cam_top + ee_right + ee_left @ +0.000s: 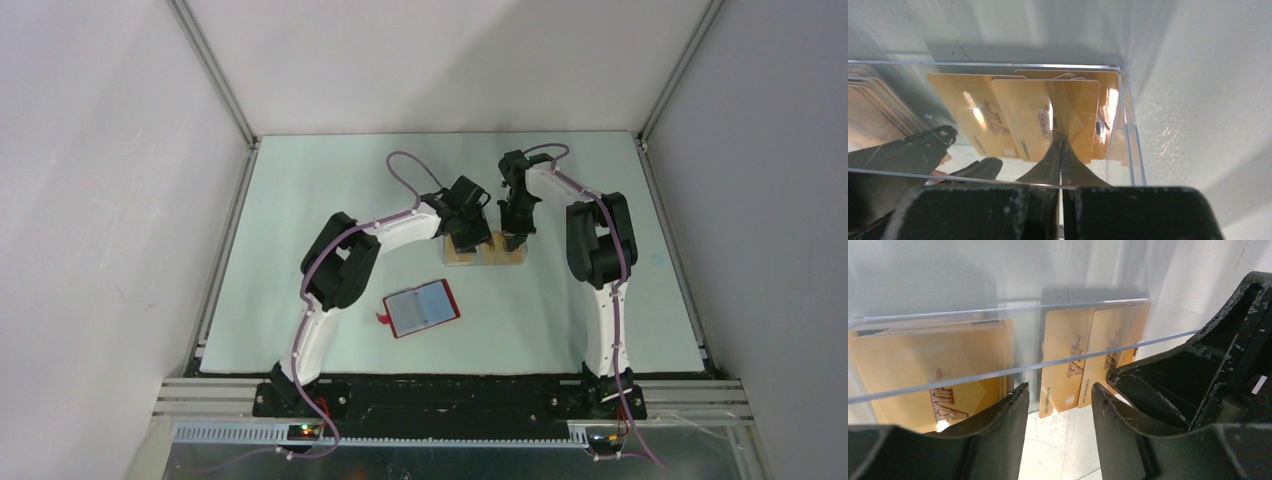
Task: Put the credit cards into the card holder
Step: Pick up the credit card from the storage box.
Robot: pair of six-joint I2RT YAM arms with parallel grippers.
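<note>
The card holder [422, 308] is a red wallet lying open on the table, its blue-grey inside up, in front of the arms. The orange credit cards [1048, 117] stand inside a clear plastic box [485, 255]. My left gripper [1060, 390] is open and empty over the box, between a stack of cards [933, 365] on its left and two cards [1073, 350] ahead. My right gripper [1060, 144] is shut inside the box's right end, its tips against the face of the front card. In the top view, both grippers, left [468, 240] and right [513, 238], reach down into the box.
The box's clear rim [998, 372] crosses just ahead of my left fingers. My right gripper's black body [1198, 370] is close on the right in the left wrist view. White walls enclose the table on three sides.
</note>
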